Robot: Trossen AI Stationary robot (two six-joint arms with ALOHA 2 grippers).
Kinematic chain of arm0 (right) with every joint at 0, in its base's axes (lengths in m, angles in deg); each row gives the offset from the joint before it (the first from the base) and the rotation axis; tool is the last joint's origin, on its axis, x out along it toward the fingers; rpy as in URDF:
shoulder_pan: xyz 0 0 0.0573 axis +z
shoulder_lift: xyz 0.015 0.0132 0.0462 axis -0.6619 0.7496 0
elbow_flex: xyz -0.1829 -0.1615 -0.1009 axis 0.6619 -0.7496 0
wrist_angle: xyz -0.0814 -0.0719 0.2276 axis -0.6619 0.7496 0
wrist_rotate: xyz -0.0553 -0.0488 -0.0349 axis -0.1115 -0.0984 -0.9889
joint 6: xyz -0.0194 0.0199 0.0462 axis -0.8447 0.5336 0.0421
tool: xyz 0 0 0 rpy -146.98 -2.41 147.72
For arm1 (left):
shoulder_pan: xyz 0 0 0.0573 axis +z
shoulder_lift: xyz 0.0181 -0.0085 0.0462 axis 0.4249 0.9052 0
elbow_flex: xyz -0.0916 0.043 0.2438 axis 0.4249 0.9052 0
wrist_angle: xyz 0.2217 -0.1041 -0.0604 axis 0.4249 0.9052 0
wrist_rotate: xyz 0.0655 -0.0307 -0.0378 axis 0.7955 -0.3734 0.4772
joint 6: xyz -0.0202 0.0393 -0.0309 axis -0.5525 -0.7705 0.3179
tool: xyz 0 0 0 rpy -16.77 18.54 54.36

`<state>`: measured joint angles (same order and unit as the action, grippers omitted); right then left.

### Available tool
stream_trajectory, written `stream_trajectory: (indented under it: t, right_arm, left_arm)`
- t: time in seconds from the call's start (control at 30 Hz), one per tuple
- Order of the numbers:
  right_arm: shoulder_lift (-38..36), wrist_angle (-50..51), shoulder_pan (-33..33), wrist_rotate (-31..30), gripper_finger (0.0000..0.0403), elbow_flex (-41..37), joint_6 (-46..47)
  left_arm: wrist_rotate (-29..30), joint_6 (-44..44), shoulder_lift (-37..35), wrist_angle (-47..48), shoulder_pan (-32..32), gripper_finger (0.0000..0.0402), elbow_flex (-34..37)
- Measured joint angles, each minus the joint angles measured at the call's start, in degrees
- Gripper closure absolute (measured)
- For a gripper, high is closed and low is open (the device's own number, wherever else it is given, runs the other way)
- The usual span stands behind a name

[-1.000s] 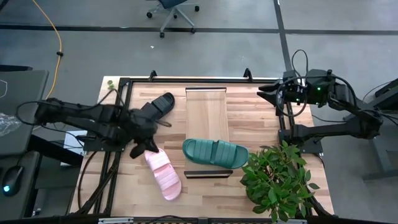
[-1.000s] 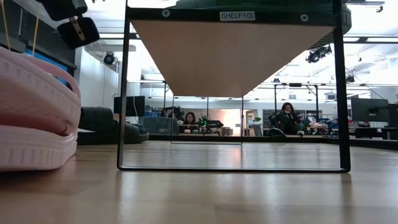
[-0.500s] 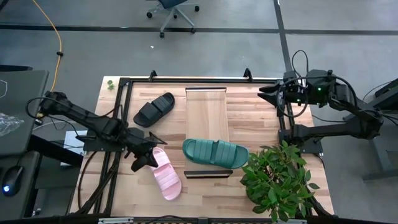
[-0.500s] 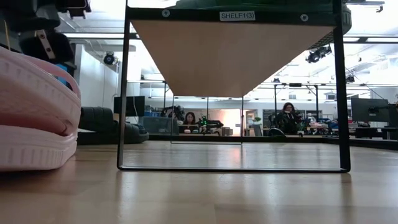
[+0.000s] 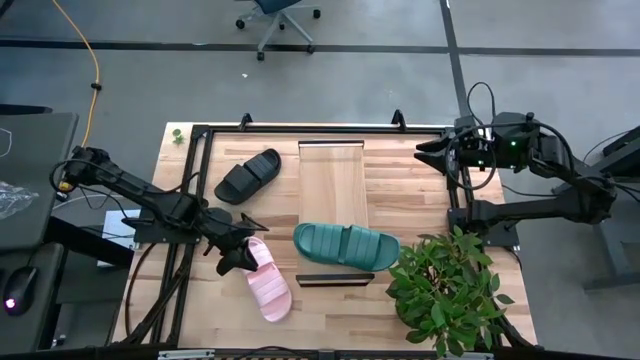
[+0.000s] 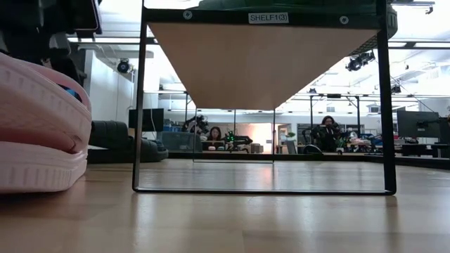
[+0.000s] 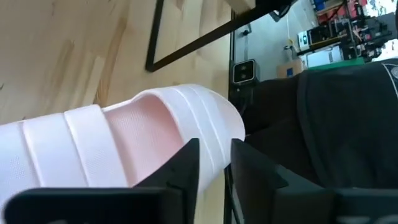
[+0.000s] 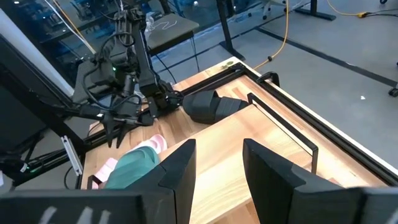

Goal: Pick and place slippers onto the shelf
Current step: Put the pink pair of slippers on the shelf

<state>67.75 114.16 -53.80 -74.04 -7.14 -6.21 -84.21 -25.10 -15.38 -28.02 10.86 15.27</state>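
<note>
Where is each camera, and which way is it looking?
High view: above, looking down at the table, both arms, the left tool and right tool.
Low view: at tabletop height, looking under the shelf; a dark arm part at top left.
Left wrist view: on the left arm, facing the pink slipper; own fingers show.
Right wrist view: on the right arm, facing across the table; own fingers show.
Shared: the pink slipper appears in all four.

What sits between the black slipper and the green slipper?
In the high view, only bare table top separates the black slipper from the green slipper.
</note>
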Motion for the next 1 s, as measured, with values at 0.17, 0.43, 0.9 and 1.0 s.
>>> stream_trajectory:
  t: [0.17, 0.43, 0.9, 1.0]
  right_arm:
    - [0.0, 0.15, 0.0, 0.0, 0.0279, 0.0, 0.0]
    - [0.0, 0.52, 0.0, -0.02, 0.0279, 0.0, 0.0]
    - [-0.02, 2.31, 0.0, -0.04, 0.0279, 0.0, 0.59]
    - [-0.02, 2.66, 0.0, 0.02, 0.0279, 0.0, 0.63]
  left_arm:
    - [-0.32, 0.78, 0.59, -1.12, 0.0, 0.0292, 1.34]
    - [-2.32, 4.36, 4.09, -7.1, 0.0, 0.0289, 3.02]
    - [-6.79, 4.57, 15.26, -17.71, 0.0, 0.0288, 2.99]
    - [-7.08, 4.56, 15.87, -18.93, -0.02, 0.0288, 2.99]
